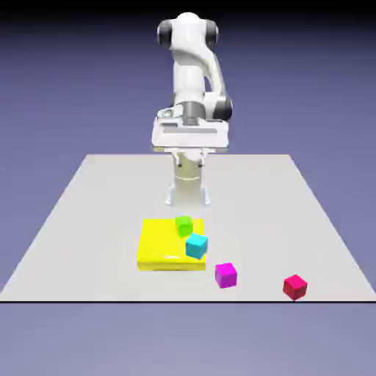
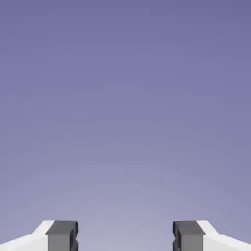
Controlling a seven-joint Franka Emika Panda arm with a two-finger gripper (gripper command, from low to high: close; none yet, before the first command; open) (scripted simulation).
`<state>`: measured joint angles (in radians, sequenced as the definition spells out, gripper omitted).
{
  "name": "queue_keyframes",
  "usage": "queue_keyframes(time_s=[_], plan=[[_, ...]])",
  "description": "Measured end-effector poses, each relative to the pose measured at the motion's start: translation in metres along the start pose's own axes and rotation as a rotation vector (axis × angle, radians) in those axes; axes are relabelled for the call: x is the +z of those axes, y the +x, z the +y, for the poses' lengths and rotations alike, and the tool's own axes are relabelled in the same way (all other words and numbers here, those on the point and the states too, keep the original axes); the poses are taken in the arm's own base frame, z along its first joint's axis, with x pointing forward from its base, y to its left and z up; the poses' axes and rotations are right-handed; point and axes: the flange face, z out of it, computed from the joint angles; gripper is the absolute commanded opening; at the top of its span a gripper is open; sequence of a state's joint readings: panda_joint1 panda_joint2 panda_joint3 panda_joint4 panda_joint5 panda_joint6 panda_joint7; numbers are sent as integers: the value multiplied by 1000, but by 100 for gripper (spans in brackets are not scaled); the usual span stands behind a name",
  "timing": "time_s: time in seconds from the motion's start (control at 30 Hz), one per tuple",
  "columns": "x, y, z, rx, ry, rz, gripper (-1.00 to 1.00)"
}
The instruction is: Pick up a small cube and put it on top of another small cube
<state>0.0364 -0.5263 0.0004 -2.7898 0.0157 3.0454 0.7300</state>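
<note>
The small red cube (image 1: 294,286) lies on the grey table (image 1: 88,213) near its front edge, at the exterior view's right. A magenta cube (image 1: 225,275) of the same size sits to its left, with a cyan cube (image 1: 196,245) and a green cube (image 1: 183,225) further back. My gripper (image 1: 191,139) is raised high at the far side of the table, well away from every cube. In the hand view my gripper (image 2: 125,238) is open, its two grey fingertips (image 2: 62,235) wide apart with only the plain backdrop between them. No cube shows in that view.
A flat yellow block (image 1: 165,246) lies in the middle of the table. The green and cyan cubes are at its right side. The robot's base stands behind it, well in from the far edge.
</note>
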Motion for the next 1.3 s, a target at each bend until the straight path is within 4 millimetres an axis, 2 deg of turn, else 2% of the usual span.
queue_keyframes(time_s=[0.17, 0.3, 0.43, 0.57, 0.77, 0.93, 1.1, 1.13, 1.2, 1.3], plan=[[47, -24, -31, -56, 10, -96, 0], [86, -52, -54, -103, 13, -168, 0], [124, -93, -77, -162, 15, -241, 0], [162, -134, -90, -210, 5, -301, 0], [214, -211, -101, -294, -16, -385, 0], [252, -281, -99, -369, -38, -444, 0], [303, -308, -86, -369, -39, -444, 0], [309, -311, -84, -368, -39, -444, -100], [309, -311, -84, -368, -39, -444, -100], [279, -295, -94, -370, -39, -443, -100]])
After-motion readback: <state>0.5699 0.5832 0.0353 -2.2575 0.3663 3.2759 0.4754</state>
